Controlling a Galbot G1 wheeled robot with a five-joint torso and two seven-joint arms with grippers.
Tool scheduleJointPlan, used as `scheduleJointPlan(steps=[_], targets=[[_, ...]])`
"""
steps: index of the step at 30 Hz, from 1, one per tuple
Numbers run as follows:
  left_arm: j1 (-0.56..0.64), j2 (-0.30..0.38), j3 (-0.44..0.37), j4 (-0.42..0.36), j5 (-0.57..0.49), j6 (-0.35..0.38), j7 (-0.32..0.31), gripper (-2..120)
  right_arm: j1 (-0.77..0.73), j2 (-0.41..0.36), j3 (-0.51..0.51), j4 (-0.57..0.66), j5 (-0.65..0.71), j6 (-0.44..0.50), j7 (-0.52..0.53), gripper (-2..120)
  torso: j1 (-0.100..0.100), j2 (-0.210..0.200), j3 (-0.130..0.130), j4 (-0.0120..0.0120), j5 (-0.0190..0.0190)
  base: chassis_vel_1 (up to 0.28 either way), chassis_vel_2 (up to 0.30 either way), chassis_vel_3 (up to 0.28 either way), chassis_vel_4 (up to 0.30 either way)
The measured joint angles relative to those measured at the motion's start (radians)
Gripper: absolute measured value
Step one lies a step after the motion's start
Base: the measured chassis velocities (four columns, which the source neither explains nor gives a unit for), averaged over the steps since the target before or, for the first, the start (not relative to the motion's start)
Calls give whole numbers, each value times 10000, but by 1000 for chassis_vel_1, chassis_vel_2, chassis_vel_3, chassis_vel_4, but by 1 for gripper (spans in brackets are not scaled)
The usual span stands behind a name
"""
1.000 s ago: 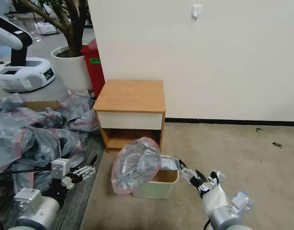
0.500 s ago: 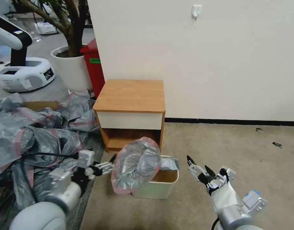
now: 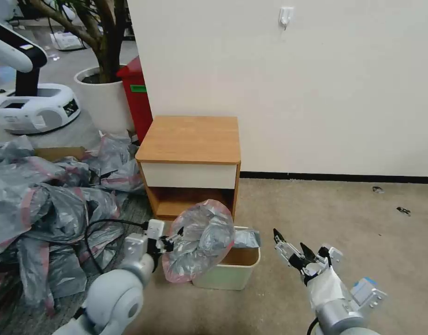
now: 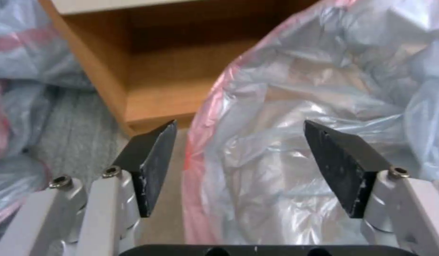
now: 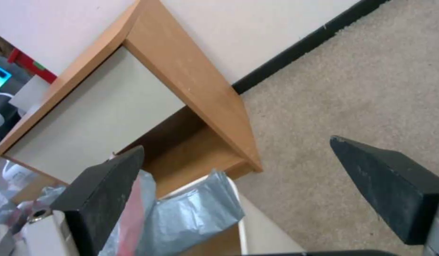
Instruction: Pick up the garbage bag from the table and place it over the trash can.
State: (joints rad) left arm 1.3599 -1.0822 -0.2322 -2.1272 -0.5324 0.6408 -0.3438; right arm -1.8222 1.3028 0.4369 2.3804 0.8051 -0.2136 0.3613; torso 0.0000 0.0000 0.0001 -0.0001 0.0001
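Note:
The garbage bag (image 3: pixel 197 239), translucent grey with a pink-red rim, bulges up over the left side of the cream trash can (image 3: pixel 230 274); one grey corner lies over the can's far rim. The can stands on the carpet in front of the wooden table (image 3: pixel 190 139). My left gripper (image 3: pixel 174 237) is open at the bag's left edge. In the left wrist view the bag's pink rim (image 4: pixel 200 142) runs between the open fingers (image 4: pixel 153 167). My right gripper (image 3: pixel 289 239) is open, to the right of the can and apart from it, holding nothing.
A big heap of grey bags (image 3: pixel 46 204) covers the floor to the left, with a black cable (image 3: pixel 95 230) over it. A red bin (image 3: pixel 137 93), a white plant pot (image 3: pixel 100 100) and another robot's base (image 3: pixel 32 107) stand behind. Open carpet (image 3: pixel 353 218) lies to the right.
My left arm has swung right, from over the heap to the bag's left rim. My right gripper has drawn back to the right, away from the can's corner.

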Motion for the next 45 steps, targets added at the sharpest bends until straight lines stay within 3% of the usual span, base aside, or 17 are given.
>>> scheduleJointPlan(steps=[5,12,26,35,37,43,45], targets=[[-201,-156,304,355,42,136,-65,64,-11,27,15,-21,-5,73,11,100,0,0,0,0,0,0,0,0,0],[-305,-236,654,701,61,329,-263,43,-4,87,54,-88,-6,153,33,100,0,-1,0,1,-1,0,0,0,0],[-361,-299,822,1018,42,519,-511,40,49,189,54,-224,-11,194,44,100,0,-1,0,1,-1,0,0,0,0],[-518,-402,1044,1263,52,501,-509,15,31,263,46,-251,-73,242,51,100,0,-1,-1,1,0,0,0,0,0],[-547,-450,1110,1293,66,439,-515,9,32,265,46,-256,-141,255,50,100,0,0,-1,0,-3,0,0,0,0],[-512,-459,1127,1195,13,115,-693,8,69,198,31,-145,-354,214,-5,100,0,0,-1,0,-1,0,0,0,0],[-433,-401,1057,1024,-121,-518,-709,6,144,48,-72,165,-412,-15,-181,100,0,0,-1,-1,-1,0,0,0,0]])
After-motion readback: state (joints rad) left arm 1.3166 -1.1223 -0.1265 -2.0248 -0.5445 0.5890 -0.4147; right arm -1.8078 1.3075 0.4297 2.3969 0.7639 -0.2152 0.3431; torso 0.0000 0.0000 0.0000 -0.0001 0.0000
